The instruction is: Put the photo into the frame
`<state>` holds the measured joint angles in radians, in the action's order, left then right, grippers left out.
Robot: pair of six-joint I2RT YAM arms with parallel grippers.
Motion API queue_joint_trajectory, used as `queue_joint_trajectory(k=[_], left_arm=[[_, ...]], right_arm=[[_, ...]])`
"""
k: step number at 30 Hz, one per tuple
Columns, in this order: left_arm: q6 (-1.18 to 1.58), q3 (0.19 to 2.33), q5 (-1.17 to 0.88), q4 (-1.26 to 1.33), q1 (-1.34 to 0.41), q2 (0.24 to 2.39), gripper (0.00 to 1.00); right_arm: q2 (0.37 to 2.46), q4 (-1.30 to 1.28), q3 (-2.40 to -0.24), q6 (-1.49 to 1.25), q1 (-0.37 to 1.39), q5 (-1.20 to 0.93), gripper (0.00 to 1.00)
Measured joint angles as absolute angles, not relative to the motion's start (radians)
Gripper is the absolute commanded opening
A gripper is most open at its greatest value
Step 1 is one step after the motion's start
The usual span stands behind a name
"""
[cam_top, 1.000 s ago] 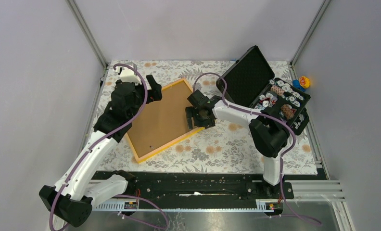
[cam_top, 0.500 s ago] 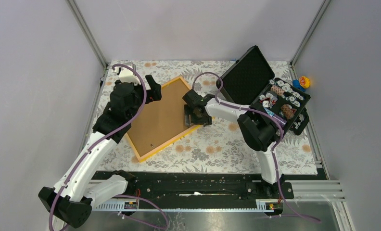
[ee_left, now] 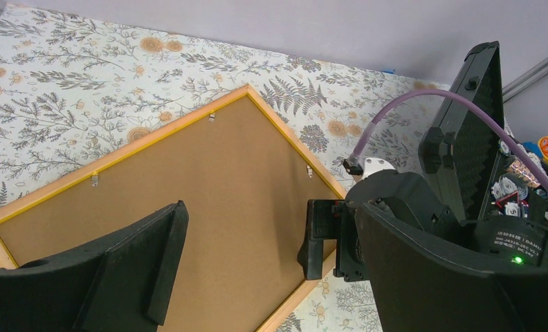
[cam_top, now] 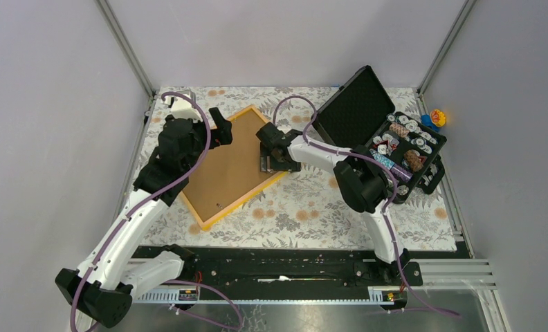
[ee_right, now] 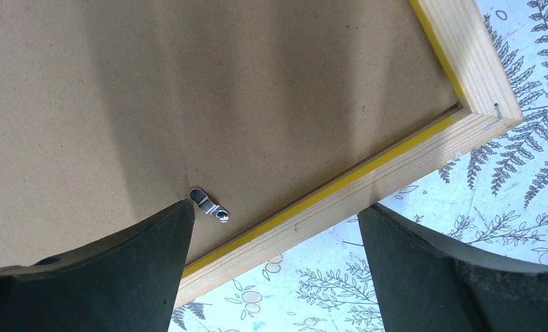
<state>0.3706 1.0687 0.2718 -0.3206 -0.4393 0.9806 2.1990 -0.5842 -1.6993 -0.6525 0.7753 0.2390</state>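
Observation:
The orange-yellow frame [cam_top: 243,200] lies face down on the floral cloth, with the brown backing board [cam_top: 230,166] seated in it. The photo is hidden. My left gripper [cam_top: 223,129] is open and empty, hovering over the frame's upper left part; in the left wrist view [ee_left: 271,277] the board [ee_left: 223,187] lies below it. My right gripper [cam_top: 270,160] is open and straddles the frame's right edge. In the right wrist view [ee_right: 275,270] one finger is over the board [ee_right: 223,90] by a metal clip [ee_right: 209,205], the other beyond the wooden rail [ee_right: 368,190].
An open black case [cam_top: 368,124] with round chips in its tray [cam_top: 406,142] stands at the back right, close behind my right arm. A small coloured toy [cam_top: 437,117] sits at the far right corner. Metal posts and grey walls border the table.
My right gripper has moved back and to the left along the frame's right edge. The frame has shifted and turned slightly the same way. My left arm has barely moved.

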Motion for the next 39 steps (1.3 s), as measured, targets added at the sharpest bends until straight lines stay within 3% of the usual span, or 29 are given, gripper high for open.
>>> queue_joint_trajectory(k=[3,13,17,27,39], left_arm=[[0.371,1.069,0.272,-0.321,-0.439,0.981,0.99],[0.371,1.069,0.271,-0.321,-0.439,0.977,0.99],[0.371,1.069,0.270,-0.321,-0.439,0.971,0.99],[0.371,1.069,0.269,-0.321,-0.439,0.969,0.99],[0.371,1.069,0.269,-0.321,-0.439,0.969,0.99]], right_arm=[[2.219,-0.606,-1.734,-0.668,0.773,0.253,0.96],[2.254,-0.625,-1.787,-0.726,0.752,0.276,0.72],[2.254,-0.623,-1.787,-0.738,0.743,0.278,0.67],[2.239,-0.596,-1.756,-0.734,0.736,0.273,0.01],[2.210,-0.552,-1.710,-0.640,0.713,0.223,0.00]])
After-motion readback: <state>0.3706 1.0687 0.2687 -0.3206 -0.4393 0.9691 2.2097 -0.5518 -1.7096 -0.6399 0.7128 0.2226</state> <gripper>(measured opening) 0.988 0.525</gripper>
